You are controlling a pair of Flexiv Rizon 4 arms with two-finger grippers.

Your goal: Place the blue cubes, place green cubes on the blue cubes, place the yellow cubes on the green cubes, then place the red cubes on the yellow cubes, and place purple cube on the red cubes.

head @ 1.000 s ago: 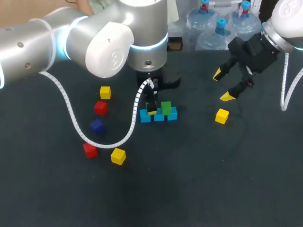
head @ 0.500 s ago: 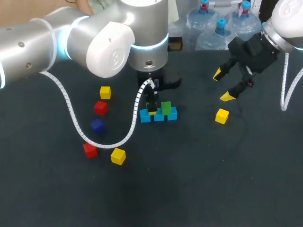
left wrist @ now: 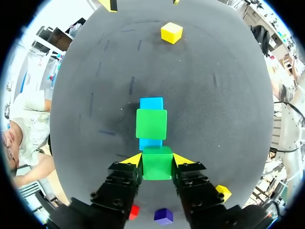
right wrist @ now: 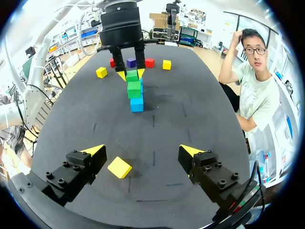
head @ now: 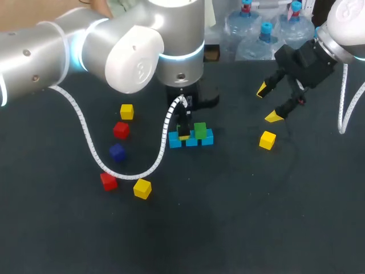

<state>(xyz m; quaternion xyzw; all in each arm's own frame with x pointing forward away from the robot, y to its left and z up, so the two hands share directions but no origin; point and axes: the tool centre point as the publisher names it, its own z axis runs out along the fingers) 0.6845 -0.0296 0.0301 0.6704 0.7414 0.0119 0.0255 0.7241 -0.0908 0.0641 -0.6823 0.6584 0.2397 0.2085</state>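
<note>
On the charcoal table (head: 239, 217) sit light blue cubes (head: 206, 137), green cubes (head: 199, 130), yellow cubes (head: 267, 140), red cubes (head: 120, 129) and a deep purple cube (head: 117, 152), with silvery arms (head: 34, 54) ringed glowing blue, and a black left gripper (left wrist: 157, 161) and right gripper (head: 268, 103) tipped yellow.

Head view: high and behind, facing down on table (head: 239, 228); far off, whole cube spread in frame.

Left wrist view: very close, straight down along left gripper (left wrist: 157, 161) onto green cube (left wrist: 157, 167) in its grip and blue row (left wrist: 151, 103).

Right wrist view: farther back, slanting across table past right gripper (right wrist: 142, 149) toward left gripper.

Shared by all three: blue row, yellow cube (head: 267, 140) by right gripper.
</note>
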